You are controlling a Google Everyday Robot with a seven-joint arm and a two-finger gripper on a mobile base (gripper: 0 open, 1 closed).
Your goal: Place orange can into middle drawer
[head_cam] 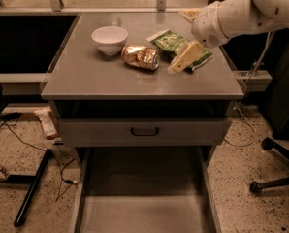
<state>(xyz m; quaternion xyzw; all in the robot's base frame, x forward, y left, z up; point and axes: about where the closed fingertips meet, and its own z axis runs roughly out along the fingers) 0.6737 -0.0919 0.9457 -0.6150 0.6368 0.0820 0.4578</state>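
The orange can (pixel 141 56) lies on its side on the grey cabinet top (pixel 110 79), just right of a white bowl. My gripper (pixel 187 37) hangs over the green snack bag (pixel 171 41), a short way right of the can and not touching it. It is open and empty, with one cream fingertip (pixel 185 58) low over the bag's near edge. The middle drawer (pixel 144 212) stands pulled out at the bottom of the view, its flat grey floor bare between low side walls.
The white bowl (pixel 109 39) stands left of the can. A shut drawer front with a black handle (pixel 144 131) sits above the open drawer. Cables and a black stand leg (pixel 33 191) lie on the floor at left, a chair base (pixel 275 181) at right.
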